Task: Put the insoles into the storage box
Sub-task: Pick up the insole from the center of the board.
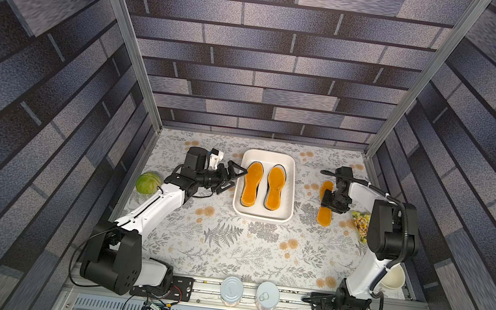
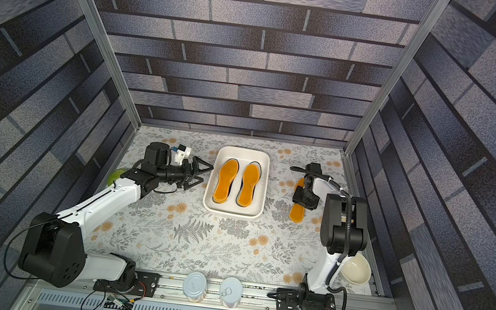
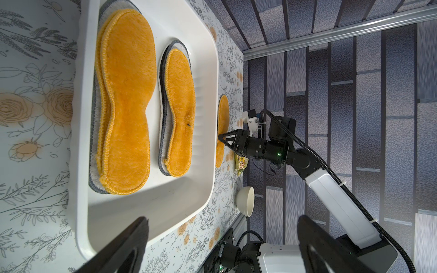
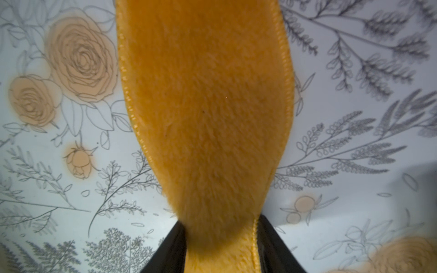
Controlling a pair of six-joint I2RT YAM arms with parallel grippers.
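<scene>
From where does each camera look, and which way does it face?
Top views: high over the table's near edge, facing down onto the floral tablecloth; both arms, left gripper and right gripper show.
Left wrist: beside the shallow white rectangular storage box, facing across it toward the right arm; own black fingers show.
Right wrist: just above the loose fuzzy orange insole, facing down; own black fingers flank it.
Shared: left wrist and both top views show that insole beside the box.

Lab cell: aluminium frame (image 1: 133, 51), printed walls (image 1: 269, 45)
</scene>
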